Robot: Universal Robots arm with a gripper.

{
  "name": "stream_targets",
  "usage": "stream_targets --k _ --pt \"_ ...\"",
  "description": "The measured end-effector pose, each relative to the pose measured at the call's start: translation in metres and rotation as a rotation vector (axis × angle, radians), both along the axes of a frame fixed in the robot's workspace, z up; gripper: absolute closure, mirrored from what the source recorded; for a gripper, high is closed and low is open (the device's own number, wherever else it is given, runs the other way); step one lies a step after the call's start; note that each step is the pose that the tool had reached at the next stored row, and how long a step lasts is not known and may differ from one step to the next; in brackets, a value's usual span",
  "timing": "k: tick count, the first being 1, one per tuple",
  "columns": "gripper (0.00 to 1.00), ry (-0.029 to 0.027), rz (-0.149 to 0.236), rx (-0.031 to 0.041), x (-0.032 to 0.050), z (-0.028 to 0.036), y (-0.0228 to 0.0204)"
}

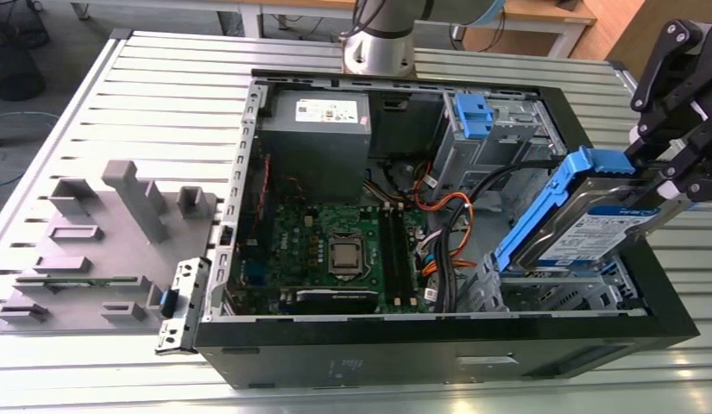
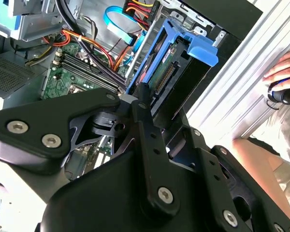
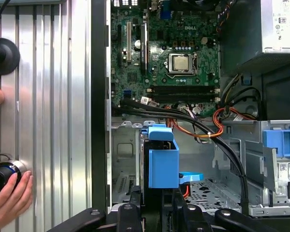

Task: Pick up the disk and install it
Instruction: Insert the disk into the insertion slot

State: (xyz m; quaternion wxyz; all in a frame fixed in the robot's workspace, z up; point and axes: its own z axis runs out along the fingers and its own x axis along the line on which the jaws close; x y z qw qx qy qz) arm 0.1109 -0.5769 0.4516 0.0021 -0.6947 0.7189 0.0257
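A robotics lab: a slatted aluminium table [image 1: 160, 103] bears an open computer tower [image 1: 448, 349], grey fixture blocks [image 1: 114, 224] on the exterior view's left, and a robot arm's base [image 1: 379, 47] at its far edge. Wooden desks [image 1: 540, 17] stand beyond.

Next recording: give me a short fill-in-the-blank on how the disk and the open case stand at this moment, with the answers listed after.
1. The gripper is shut on the disk, whose plastic carrier frame is ____ in colour.
2. The disk is not lying flat but held ____, its lower end toward the drive cage.
3. Inside the open case, the motherboard is ____ in colour.

Missing words: blue; tilted; green.
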Motion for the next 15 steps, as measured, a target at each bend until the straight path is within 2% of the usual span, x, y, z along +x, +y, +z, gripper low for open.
stream_targets --k 12,15 --pt "0.65 0.0 0.0 -0.0023 -0.0005 -0.0092 0.0" --pt "0.65 0.0 0.0 -0.0025 -0.0005 -0.0097 0.0"
